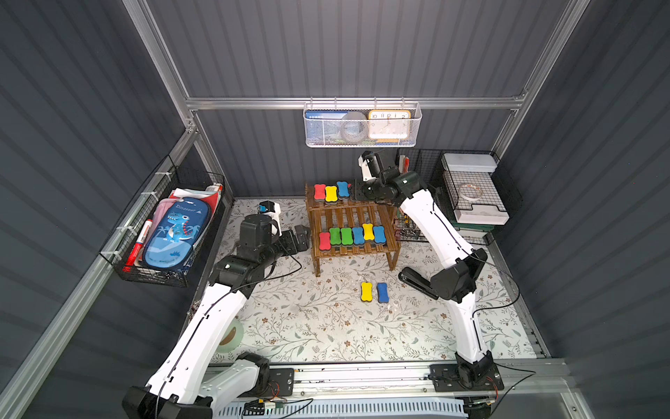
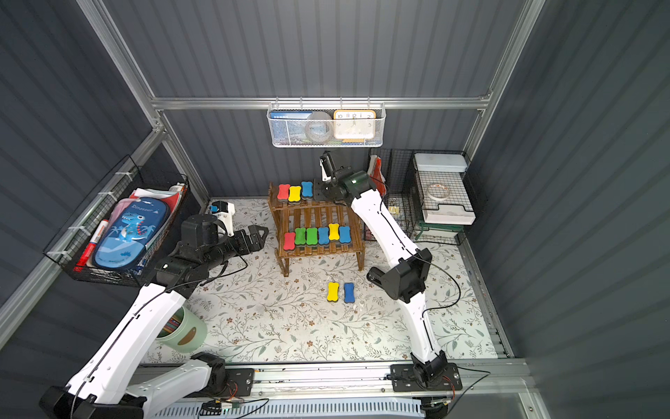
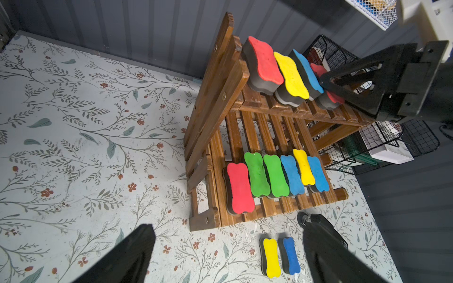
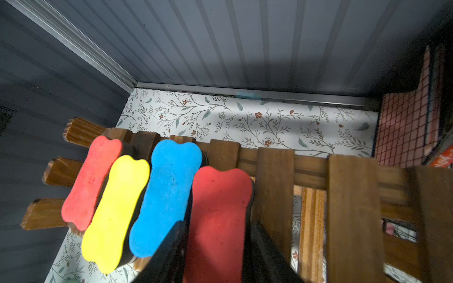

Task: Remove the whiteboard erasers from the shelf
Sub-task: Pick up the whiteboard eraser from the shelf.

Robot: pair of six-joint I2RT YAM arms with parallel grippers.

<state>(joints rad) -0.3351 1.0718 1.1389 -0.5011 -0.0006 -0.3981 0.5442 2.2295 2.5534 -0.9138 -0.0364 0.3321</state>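
Wooden slats make up the 2-tier shelf, which stands at the back of the floral tabletop. Its upper tier carries 4 whiteboard erasers side by side: red, yellow, blue, then a second red eraser at the row's right end. The right gripper reaches over that tier with a finger along each long side of the second red eraser, which rests on the slats. No gap shows, but I cannot tell whether the jaws actually pinch it. The lower row holds 6: red, green, green, blue, yellow, blue, with the yellow sitting higher than its blue neighbours. A yellow eraser and a blue eraser lie side by side on the tabletop in front of the shelf. The left gripper hovers just beside the shelf's left end, jaws spread wide and empty.
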